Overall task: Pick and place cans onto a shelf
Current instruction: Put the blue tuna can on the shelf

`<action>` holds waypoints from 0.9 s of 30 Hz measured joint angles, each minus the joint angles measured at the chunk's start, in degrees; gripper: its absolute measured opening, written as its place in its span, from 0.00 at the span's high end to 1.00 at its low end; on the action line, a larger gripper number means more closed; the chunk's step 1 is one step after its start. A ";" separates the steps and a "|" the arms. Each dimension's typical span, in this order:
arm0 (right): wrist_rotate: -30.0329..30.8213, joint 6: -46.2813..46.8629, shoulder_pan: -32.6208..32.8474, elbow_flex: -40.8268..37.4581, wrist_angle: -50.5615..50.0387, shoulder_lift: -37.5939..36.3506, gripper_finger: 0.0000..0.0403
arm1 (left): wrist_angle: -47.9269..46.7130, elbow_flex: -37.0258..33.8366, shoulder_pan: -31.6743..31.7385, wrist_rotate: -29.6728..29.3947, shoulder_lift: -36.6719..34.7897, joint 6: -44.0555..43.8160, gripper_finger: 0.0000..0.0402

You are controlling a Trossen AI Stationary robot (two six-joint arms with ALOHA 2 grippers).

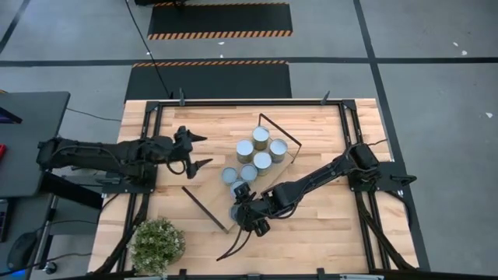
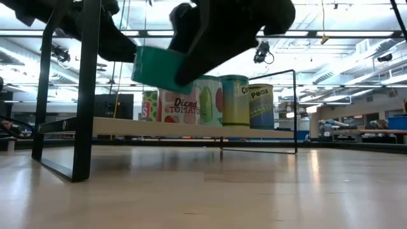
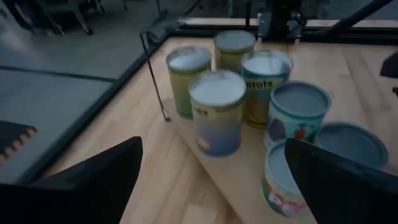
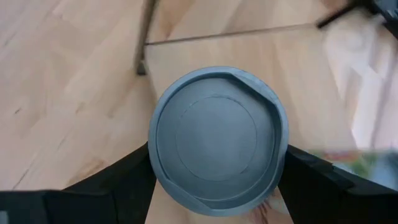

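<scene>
1. Pale plank table (image 1: 327,225) on a grey floor with black mats edged in orange hazard stripes; bright open workshop visible beyond in the low view.
2. Right gripper (image 1: 250,215) clamped on a can (image 4: 217,140), dark fingers (image 4: 115,183) pressed to both sides of its dented silvery lid.
3. Held can (image 2: 159,69) teal-sided, tilted, lifted above the shelf (image 2: 191,130) near its front end; no label readable on it.
4. Right arm (image 1: 323,177) stretched diagonally from the table's right edge toward the centre, wrist bent down over the shelf's near end.
5. Shelf (image 1: 289,159) lying slantwise mid-table, light board with thin black frames (image 1: 204,204) at both short ends.
6. Seven cans (image 1: 261,148) standing upright on the board, clustered close together, beyond the held one.
7. Readable in the low view: "Diced Tomato" on a white-and-red can (image 2: 180,107), "Peas" on a blue-and-yellow can (image 2: 261,107); a green can (image 2: 234,100) between them, lettering only partly visible.
8. Left gripper (image 1: 196,152) wide open and empty, fingers (image 3: 93,180) spread, hovering beside the shelf's left side, clear of the cans.
9. Left arm (image 1: 101,154) reaching in level from the table's left edge.
10. Potted plant (image 1: 157,245) at the table's front left corner.
</scene>
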 joint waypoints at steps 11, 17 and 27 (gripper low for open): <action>-2.43 -5.62 -1.72 0.21 2.43 2.99 0.26 | 1.75 -2.07 -0.14 4.53 -0.61 -4.86 0.00; -6.21 -5.36 -3.16 0.17 3.60 2.97 0.24 | 1.77 -2.07 -0.13 4.54 -0.61 -5.82 0.00; -0.92 -7.24 -2.74 -0.06 4.67 2.93 0.09 | 1.78 -2.07 -0.13 4.54 -0.59 -6.17 0.00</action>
